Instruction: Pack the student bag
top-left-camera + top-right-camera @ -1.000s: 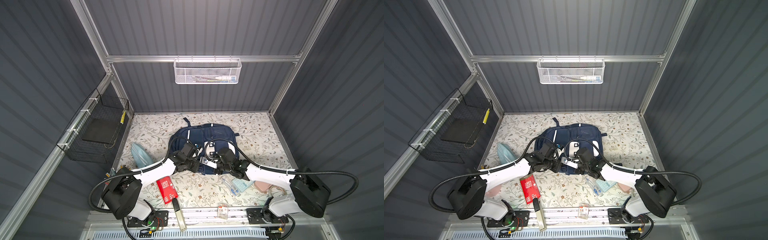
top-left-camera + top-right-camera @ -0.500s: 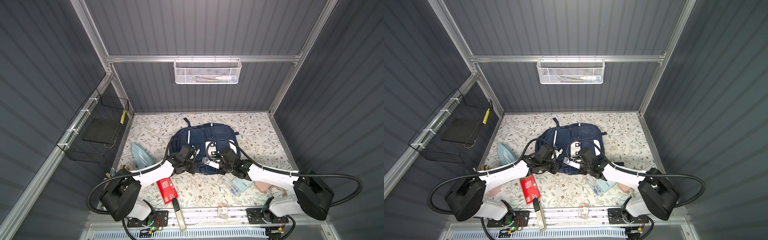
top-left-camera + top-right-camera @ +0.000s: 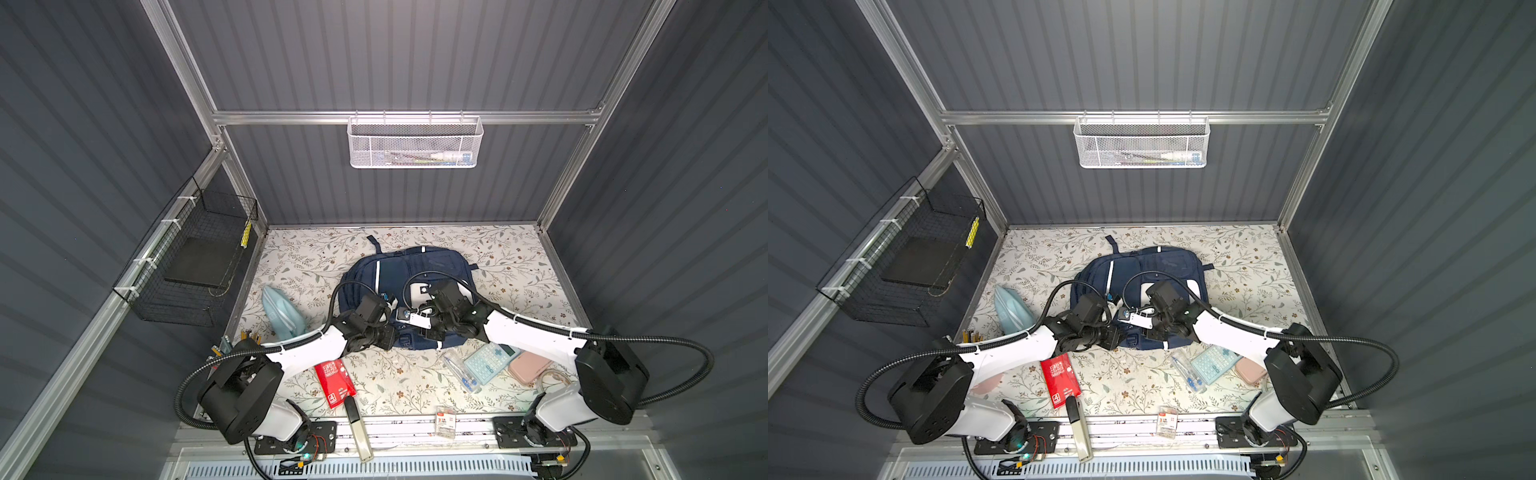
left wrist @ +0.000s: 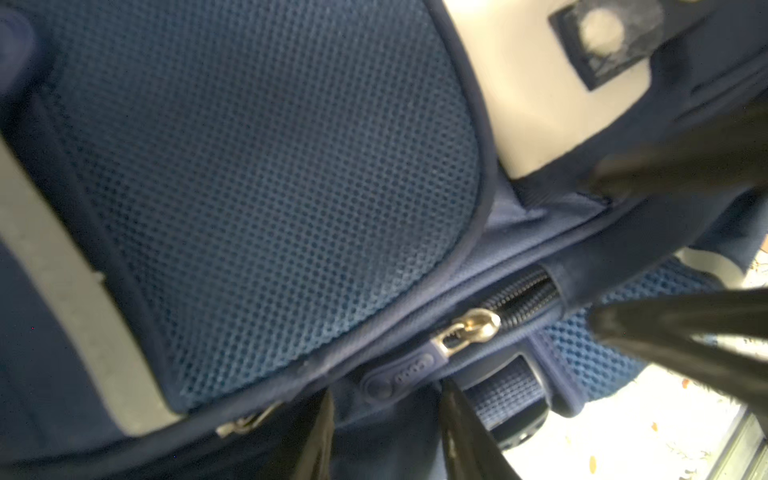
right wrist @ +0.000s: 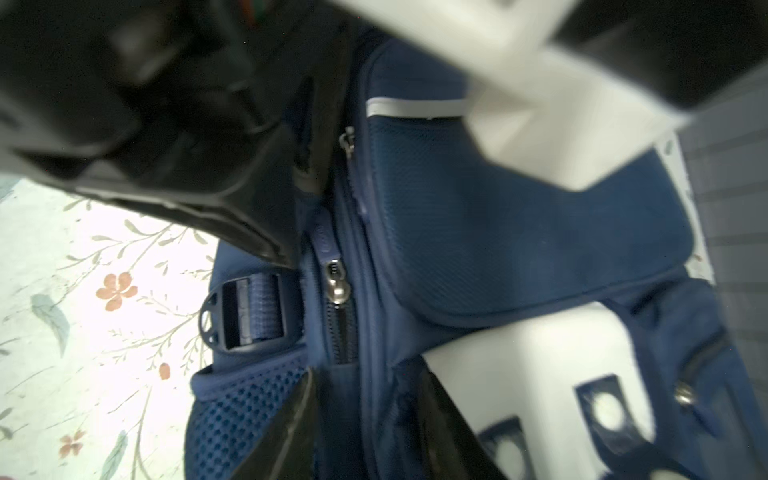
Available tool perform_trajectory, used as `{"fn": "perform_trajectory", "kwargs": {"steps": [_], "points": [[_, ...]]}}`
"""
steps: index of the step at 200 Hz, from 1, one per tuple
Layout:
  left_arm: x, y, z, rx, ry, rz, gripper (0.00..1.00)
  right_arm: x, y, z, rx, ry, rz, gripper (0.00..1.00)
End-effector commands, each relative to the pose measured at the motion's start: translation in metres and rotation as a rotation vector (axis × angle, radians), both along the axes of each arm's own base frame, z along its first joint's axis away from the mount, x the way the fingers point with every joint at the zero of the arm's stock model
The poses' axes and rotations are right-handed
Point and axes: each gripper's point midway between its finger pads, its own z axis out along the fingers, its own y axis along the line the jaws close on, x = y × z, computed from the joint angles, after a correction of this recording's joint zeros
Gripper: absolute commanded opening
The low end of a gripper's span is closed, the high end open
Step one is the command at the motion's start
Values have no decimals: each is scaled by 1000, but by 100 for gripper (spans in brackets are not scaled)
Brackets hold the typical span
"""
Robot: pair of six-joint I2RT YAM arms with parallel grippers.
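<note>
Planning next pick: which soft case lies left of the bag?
The light-blue pouch, left of the student bag; the pink case lies front-right, beside the calculator.

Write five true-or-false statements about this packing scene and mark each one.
1. The backpack lies on the flowered table. True.
2. The red booklet is tucked inside the backpack. False: it lies on the table in front of the backpack, beside the left arm.
3. The left claw and the right claw both have their jaws apart and hold nothing. True.
4. The calculator sits in the white basket on the back wall. False: it lies on the table by the right arm.
5. A light-blue pouch lies on the table to the left of the backpack in both top views. True.
</note>
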Motion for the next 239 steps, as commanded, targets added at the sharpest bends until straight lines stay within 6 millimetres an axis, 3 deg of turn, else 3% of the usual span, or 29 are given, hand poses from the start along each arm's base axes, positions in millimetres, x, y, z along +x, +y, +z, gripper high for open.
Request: {"fn": "perform_trajectory", "kwargs": {"steps": [1,50,78,88,101,112,140,178,199,239], "points": [[5,0,-2,9,-27,5,42,-8,4,-12,-14,64,39,41],[1,4,-6,2,-11,21,41,11,-7,-44,-142,37,-28,32],[3,8,0,-8,-13,37,41,8,-2,-34,-85,64,-39,35],[3,9,3,-21,-10,39,41,11,-3,-32,-89,66,-57,30],[6,11,10,-64,1,50,41,21,-14,-43,-176,39,-89,7],[9,11,21,-146,25,54,41,25,-21,-49,-211,32,-95,0],[8,-2,50,-310,55,3,41,28,-12,-22,-81,-41,-89,0],[11,-16,54,-414,109,19,45,30,-1,16,69,-133,-80,0],[8,-34,64,-519,138,-43,46,26,2,20,95,-141,-62,0],[10,-40,47,-491,190,-43,53,25,2,20,106,-166,-71,0]]}}
